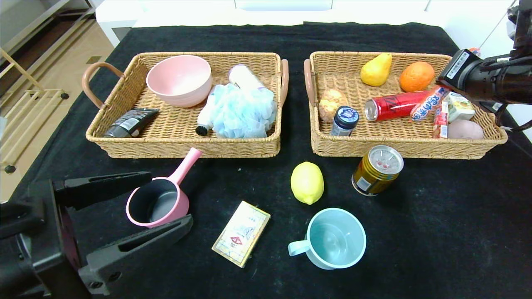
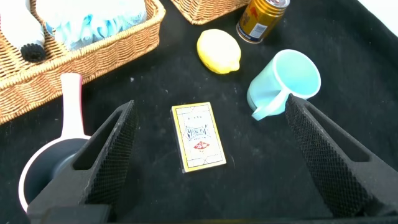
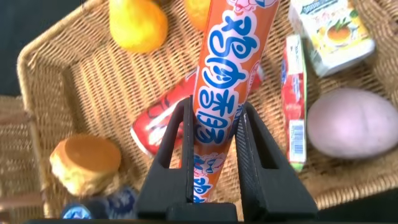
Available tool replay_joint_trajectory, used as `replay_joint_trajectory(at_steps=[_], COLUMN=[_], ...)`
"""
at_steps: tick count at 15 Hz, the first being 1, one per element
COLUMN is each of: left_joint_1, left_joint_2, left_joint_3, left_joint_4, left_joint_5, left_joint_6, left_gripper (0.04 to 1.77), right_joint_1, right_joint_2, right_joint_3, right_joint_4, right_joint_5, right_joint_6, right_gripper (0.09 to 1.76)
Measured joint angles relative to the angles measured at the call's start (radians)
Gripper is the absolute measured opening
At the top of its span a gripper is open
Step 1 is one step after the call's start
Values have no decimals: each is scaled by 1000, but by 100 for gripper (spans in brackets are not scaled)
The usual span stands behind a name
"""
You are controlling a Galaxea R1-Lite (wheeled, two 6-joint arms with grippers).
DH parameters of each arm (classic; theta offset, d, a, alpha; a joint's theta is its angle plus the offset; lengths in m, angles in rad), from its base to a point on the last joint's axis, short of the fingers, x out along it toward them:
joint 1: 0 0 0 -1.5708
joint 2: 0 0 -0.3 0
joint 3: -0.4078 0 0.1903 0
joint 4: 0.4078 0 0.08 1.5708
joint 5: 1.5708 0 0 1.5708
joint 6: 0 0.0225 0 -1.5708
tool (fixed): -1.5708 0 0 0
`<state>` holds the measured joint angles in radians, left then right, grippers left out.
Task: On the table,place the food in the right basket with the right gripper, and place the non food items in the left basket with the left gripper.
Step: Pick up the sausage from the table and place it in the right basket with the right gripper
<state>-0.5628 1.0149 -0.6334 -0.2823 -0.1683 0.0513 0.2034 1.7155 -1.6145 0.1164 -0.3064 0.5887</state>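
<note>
The right tool [image 3: 214, 134] is hanging over the right basket [image 1: 409, 145], its two fingers clamping a long orange sausage [image 3: 225, 74] with blue print; whether the sausage's far end is touching the red can [image 1: 395, 105] below is hard to tell. The left tool [image 2: 208, 146] is hovering low over the black worktop [image 1: 436, 232] with fingers spread wide, the flat beige box [image 2: 198, 135] lying beyond them. A pink pan [image 1: 160, 199], lemon [image 1: 307, 182], gold can [image 1: 377, 170] and blue mug [image 1: 332, 238] are sitting in front of the left basket [image 1: 183, 143] and its twin
</note>
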Motion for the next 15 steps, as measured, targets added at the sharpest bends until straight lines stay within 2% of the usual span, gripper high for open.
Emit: replay_joint_trajectory(at_steps=[4,5,9,12,15], left_joint_1=[0,0,-1,-1,-2], left_joint_2=[1,1,1,1,0], left_joint_3=[0,0,0,1,1], left_joint_4=[0,0,0,0,-1], left_joint_5=[0,-1,0,0,0], left_joint_6=[0,0,0,1,2], left_gripper=[172,172,172,172,172], right_joint_1=[-10,-10,-8,1,32], right_joint_2=[19,21,24,19,-22], right_joint_3=[2,2,7,11,62], right_joint_4=[-6,-6,-6,5,28], right_joint_5=[-1,-1,-1,0,0], right_joint_6=[0,0,-1,-4,-69], right_gripper=[49,56,102,125,139])
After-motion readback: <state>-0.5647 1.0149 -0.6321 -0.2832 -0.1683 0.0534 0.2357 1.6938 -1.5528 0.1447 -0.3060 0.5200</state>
